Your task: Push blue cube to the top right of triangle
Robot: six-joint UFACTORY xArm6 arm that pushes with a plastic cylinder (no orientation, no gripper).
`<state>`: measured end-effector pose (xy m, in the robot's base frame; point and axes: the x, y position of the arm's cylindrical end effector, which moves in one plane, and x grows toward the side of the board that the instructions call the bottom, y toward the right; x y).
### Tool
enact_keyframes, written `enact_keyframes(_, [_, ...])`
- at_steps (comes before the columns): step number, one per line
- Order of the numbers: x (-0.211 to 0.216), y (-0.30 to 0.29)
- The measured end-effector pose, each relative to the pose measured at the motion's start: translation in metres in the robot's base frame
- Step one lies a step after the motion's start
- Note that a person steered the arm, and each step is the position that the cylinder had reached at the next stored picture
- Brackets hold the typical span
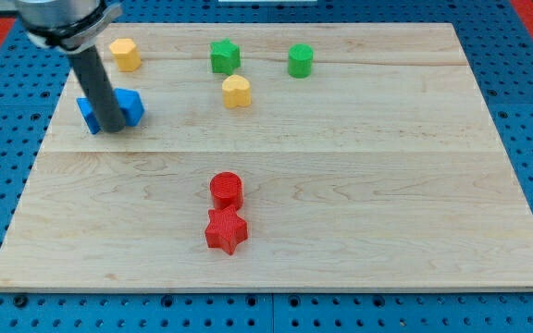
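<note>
Two blue blocks lie at the view's upper left, with my rod standing in front of the gap between them. The left blue block (87,113) looks like the triangle, though the rod hides part of it. The right blue block (132,105) has a flat top and looks like the cube. My tip (114,129) rests on the board between the two, touching or almost touching both at their lower edges. The two blue blocks sit side by side at about the same height in the view.
A yellow block (125,54) sits above the blue pair. A green star (225,56), a green cylinder (301,60) and a yellow heart (236,91) lie at the top centre. A red cylinder (227,190) and a red star (227,230) lie at the lower centre of the wooden board (387,185).
</note>
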<state>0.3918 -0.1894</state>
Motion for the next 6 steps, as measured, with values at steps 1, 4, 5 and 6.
enact_keyframes(1, [0.005,0.008])
enact_keyframes(4, [-0.004,0.090])
enact_keyframes(5, [-0.043,0.051])
enact_keyframes(6, [-0.049,0.044])
